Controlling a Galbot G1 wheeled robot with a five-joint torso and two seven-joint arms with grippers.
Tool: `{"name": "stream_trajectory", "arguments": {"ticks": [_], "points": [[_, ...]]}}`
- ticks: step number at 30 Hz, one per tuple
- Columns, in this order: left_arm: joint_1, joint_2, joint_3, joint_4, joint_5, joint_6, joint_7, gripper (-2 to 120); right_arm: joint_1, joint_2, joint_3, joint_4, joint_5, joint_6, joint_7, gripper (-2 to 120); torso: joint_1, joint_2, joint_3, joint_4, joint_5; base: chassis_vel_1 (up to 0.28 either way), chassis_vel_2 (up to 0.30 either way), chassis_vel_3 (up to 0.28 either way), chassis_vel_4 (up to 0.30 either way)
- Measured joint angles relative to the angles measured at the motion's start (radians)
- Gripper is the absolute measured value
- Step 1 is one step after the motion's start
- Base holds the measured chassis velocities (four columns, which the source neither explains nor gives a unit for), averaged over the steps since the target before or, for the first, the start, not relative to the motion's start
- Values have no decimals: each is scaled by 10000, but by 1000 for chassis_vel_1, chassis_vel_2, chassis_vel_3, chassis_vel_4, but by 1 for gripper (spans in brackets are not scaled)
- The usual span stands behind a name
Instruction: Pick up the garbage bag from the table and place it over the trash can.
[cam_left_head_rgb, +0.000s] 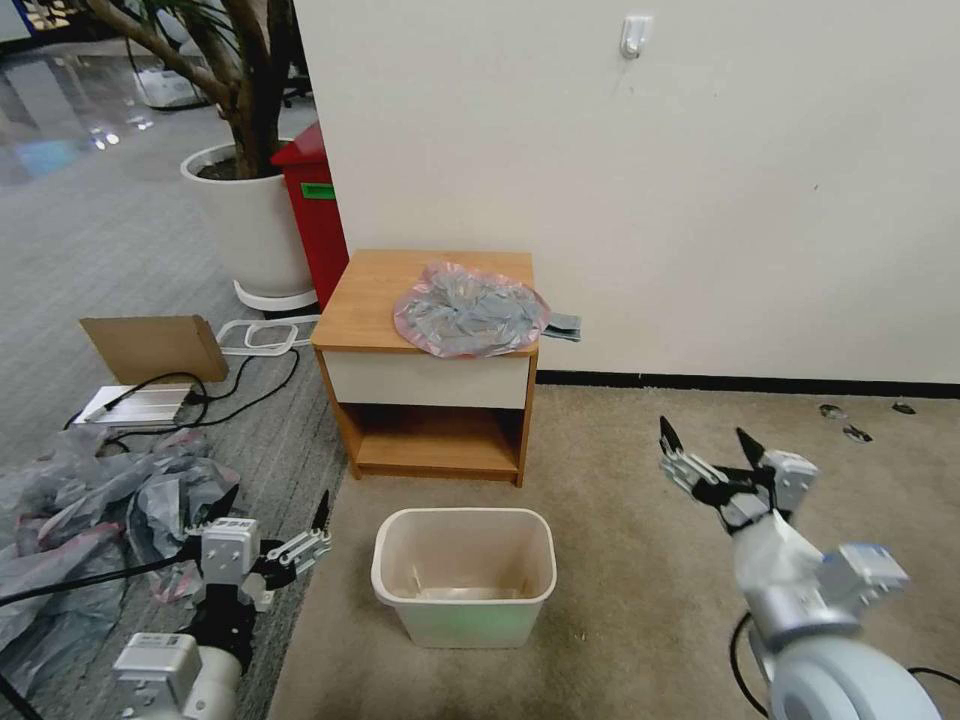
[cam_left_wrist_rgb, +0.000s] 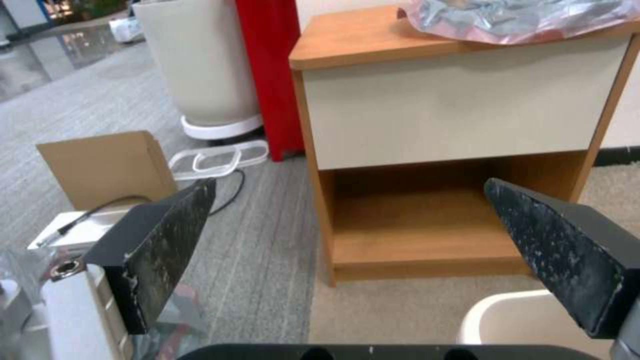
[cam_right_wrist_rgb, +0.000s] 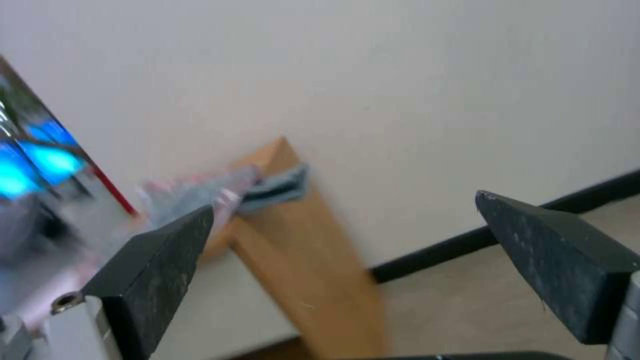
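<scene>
The garbage bag (cam_left_head_rgb: 470, 310), crinkly grey plastic with a pink rim, lies flat on top of the table (cam_left_head_rgb: 375, 295), hanging slightly over its front and right edges. The left wrist view shows the bag (cam_left_wrist_rgb: 507, 17) above the white drawer front of the table (cam_left_wrist_rgb: 460, 100). In the right wrist view the bag (cam_right_wrist_rgb: 193, 192) is blurred on the table (cam_right_wrist_rgb: 300, 240). The cream-white trash can (cam_left_head_rgb: 463, 575) stands open on the carpet in front of the table. My left gripper (cam_left_head_rgb: 273, 505) is open, low at the left of the can. My right gripper (cam_left_head_rgb: 708, 436) is open, raised right of the table.
A heap of grey plastic sheeting (cam_left_head_rgb: 90, 520) lies on the floor by my left arm. Behind it are a cardboard piece (cam_left_head_rgb: 155, 347), cables, a white plant pot (cam_left_head_rgb: 250, 225) and a tall red bin (cam_left_head_rgb: 315, 215). The wall stands right behind the table.
</scene>
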Motion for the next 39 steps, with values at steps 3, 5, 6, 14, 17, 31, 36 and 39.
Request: {"name": "stream_trajectory", "arguments": {"ticks": [3,5,6,14,17,31,36,39], "points": [[135,-6,-194,8,-63,-220,0,100,982,-43,-359,-607,1584,-10,692,100,0,0,0,-2,0,0,0,0,0],[275,-39,-372,13,-98,-488,0,100,1559,-45,-545,-965,2459,25,1056,100,0,0,1,0,-4,0,0,0,0],[350,-64,-466,16,-113,-651,0,100,2020,-34,-704,-1280,3208,57,1340,100,0,0,1,1,-1,0,0,0,0],[487,-168,-580,29,-122,-911,5,100,3546,320,-1333,-2895,5846,350,2143,100,0,-1,1,-2,-4,0,0,0,0],[581,-265,-642,31,-121,-1085,15,100,3959,481,-1464,-3453,6396,444,2193,100,0,0,1,1,-1,0,0,0,0],[725,-386,-700,39,-90,-1138,49,100,6430,881,-1609,-6053,7272,557,2137,100,-1,0,1,-1,-2,0,0,0,0],[804,-394,-702,42,-115,-1145,52,100,6860,967,-1711,-6802,7190,511,2129,99,-1,0,0,-1,-3,0,0,0,0],[814,-398,-703,43,-127,-1145,51,100,6948,1056,-1737,-7095,7141,507,2129,98,-1,0,1,-1,-3,0,0,0,0]]}}
